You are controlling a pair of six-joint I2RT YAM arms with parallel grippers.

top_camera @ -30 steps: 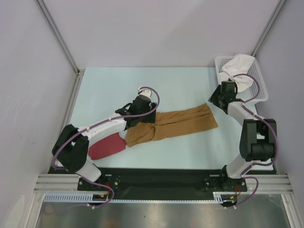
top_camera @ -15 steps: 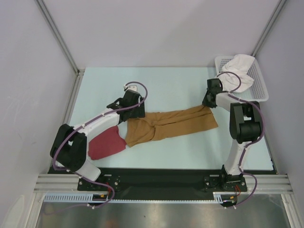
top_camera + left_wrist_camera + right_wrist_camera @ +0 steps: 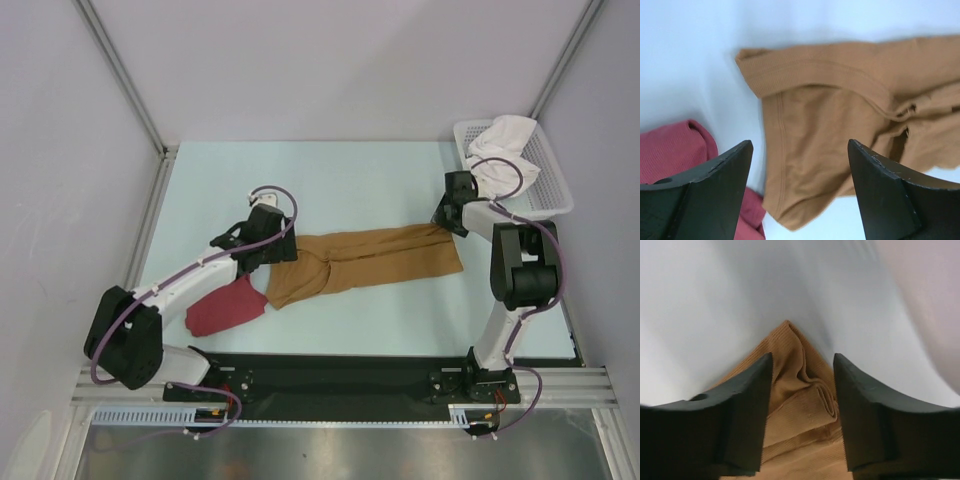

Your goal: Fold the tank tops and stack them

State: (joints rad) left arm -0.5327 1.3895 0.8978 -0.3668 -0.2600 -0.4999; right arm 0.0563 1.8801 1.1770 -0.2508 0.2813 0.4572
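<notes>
The tan-brown tank top [image 3: 365,263] lies stretched left to right across the middle of the pale surface [image 3: 380,180]. It is narrowed into long folds, with a bunched gather just left of its centre. Its left end is broader and rounded, with a ribbed hem showing. Its right end spreads a little and comes to a corner at the far side.

The dark red tank top [image 3: 225,308] lies folded nearer the front edge. It is just beside the tan one's left end, and their edges meet or very nearly meet there. The left arm passes over part of it.

The left fingers [image 3: 715,195] are spread wide apart over the left end of the tan top with nothing gripped between them. The hem and a bit of the red cloth show in the gap. I cannot tell whether the tips touch the fabric.

The right fingers [image 3: 740,415] are also parted. They straddle the far right corner of the tan top, which pokes up between them with a rumpled fold. There is clear space on both sides, so they are not clamped on it.

Off at the far right corner stands a white mesh basket [image 3: 545,175] with a white cloth [image 3: 505,150] heaped in it, just behind the right arm.
</notes>
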